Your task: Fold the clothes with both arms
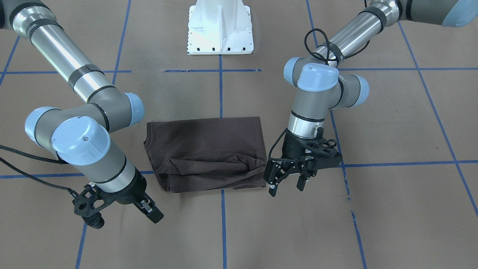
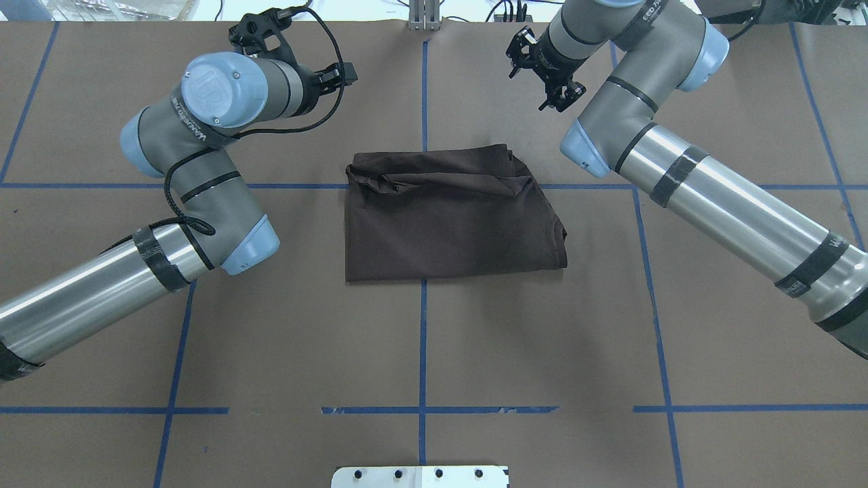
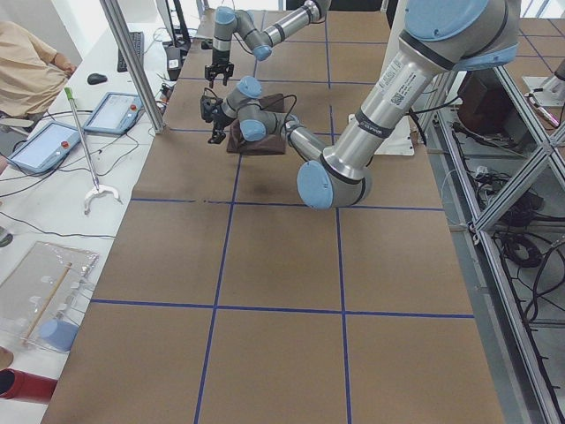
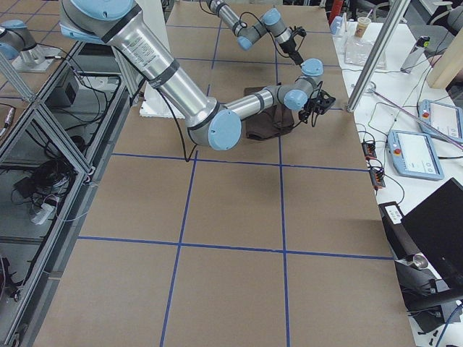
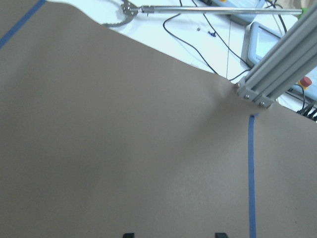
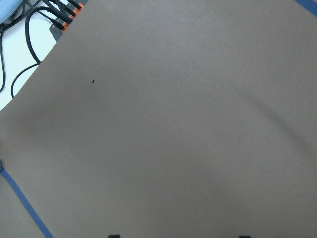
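The dark brown T-shirt [image 1: 209, 149] lies folded into a rough rectangle in the middle of the table, with a bunched fold along its far edge [image 2: 434, 183]. My left gripper [image 1: 286, 189] is open and empty, just off the shirt's far corner on my left side. Its two fingertips show wide apart at the bottom of the left wrist view [image 5: 173, 235]. My right gripper [image 1: 153, 213] hangs past the shirt's other far corner, empty. The right wrist view [image 6: 178, 236] shows its tips wide apart over bare table. Neither gripper touches the shirt.
The table is brown with blue tape lines [image 2: 423, 339]. The white pedestal base [image 1: 220, 28] stands at the robot's side. An aluminium post [image 5: 277, 69] rises at the far table edge. Tablets and cables [image 3: 115, 110] lie beyond that edge.
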`<control>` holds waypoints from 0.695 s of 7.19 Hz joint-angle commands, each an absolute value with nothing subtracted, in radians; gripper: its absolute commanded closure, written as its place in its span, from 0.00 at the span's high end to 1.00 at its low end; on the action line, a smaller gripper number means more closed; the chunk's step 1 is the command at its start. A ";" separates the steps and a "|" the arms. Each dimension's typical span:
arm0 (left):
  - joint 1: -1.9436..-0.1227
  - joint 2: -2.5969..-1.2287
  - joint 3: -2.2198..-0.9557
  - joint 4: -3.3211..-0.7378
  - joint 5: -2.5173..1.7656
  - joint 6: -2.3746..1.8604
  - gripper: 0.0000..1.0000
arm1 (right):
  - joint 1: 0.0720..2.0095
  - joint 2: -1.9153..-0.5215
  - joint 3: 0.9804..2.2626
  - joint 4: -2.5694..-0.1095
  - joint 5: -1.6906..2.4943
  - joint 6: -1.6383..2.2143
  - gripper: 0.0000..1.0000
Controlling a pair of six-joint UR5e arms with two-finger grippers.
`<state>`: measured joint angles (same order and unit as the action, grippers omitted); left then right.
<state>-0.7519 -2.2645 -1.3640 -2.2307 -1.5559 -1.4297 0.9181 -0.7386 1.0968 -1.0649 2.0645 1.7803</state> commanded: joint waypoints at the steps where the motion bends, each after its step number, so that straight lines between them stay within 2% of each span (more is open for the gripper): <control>1: -0.680 -2.224 -1.440 -2.252 -1.595 -1.504 1.00 | 0.919 -0.828 1.234 -1.069 2.069 1.775 1.00; 2: -0.620 -2.236 -1.443 -2.237 -1.592 -1.550 0.20 | 0.916 -0.886 1.303 -1.071 2.069 1.773 1.00; 3: -0.586 -2.253 -1.453 -2.229 -1.597 -1.420 0.00 | 0.916 -0.897 1.318 -1.071 2.069 1.772 1.00; 5: -0.552 -2.314 -1.444 -2.050 -1.647 -1.141 0.00 | 0.911 -0.904 1.328 -1.063 2.069 1.773 1.00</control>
<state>-0.5695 -2.2803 -1.4502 -2.1292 -1.6129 -1.2896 0.9143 -0.8982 1.3188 -1.0652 2.0693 1.7723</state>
